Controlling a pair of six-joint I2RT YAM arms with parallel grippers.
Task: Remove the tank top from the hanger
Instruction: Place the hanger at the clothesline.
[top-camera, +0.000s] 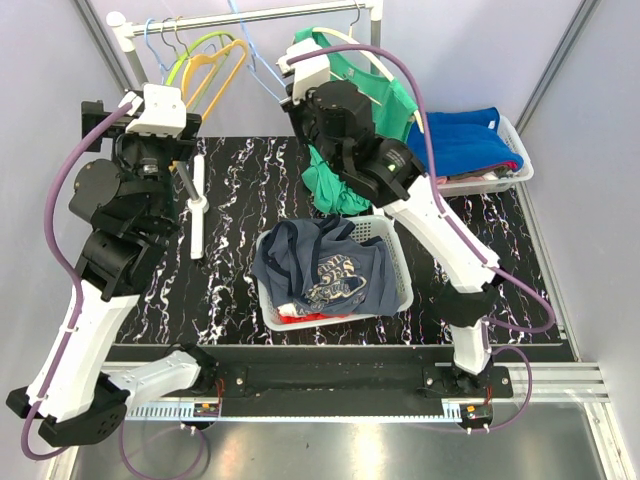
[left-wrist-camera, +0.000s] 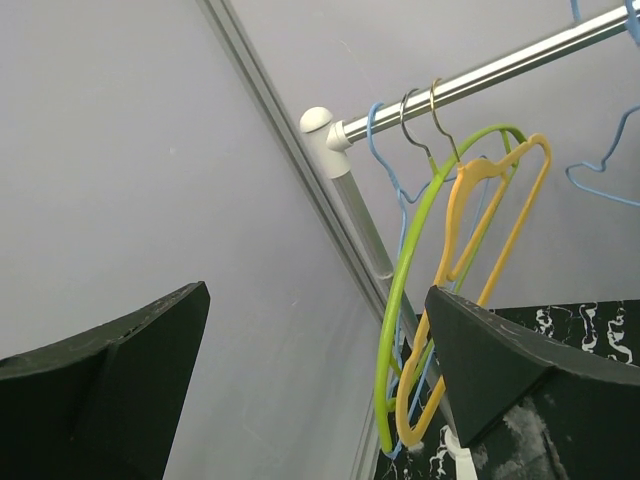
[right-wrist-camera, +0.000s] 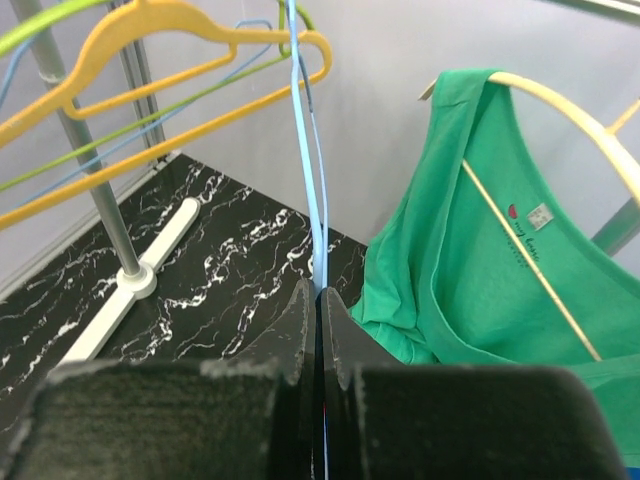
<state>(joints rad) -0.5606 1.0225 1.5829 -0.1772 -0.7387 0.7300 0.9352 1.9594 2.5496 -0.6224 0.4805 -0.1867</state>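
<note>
A green tank top (top-camera: 372, 88) (right-wrist-camera: 480, 230) hangs on a cream hanger (right-wrist-camera: 570, 110) at the right end of the rail (top-camera: 250, 15). Just left of it, my right gripper (top-camera: 288, 100) (right-wrist-camera: 318, 300) is shut on the lower part of a thin blue hanger (top-camera: 262, 72) (right-wrist-camera: 305, 150), which hangs bare from the rail. My left gripper (top-camera: 143, 102) (left-wrist-camera: 318, 290) is raised near the rail's left end. Its jaws stand wide open with nothing between them, and the green hanger (left-wrist-camera: 400, 300) and yellow hanger (left-wrist-camera: 500, 230) hang just beyond them.
A white basket (top-camera: 405, 290) at centre front holds a navy printed garment (top-camera: 325, 265). A second basket (top-camera: 520, 165) at the back right holds folded blue clothes. The rack's white foot (top-camera: 197, 205) (right-wrist-camera: 150, 260) lies on the black marbled table. Grey walls close in the back and sides.
</note>
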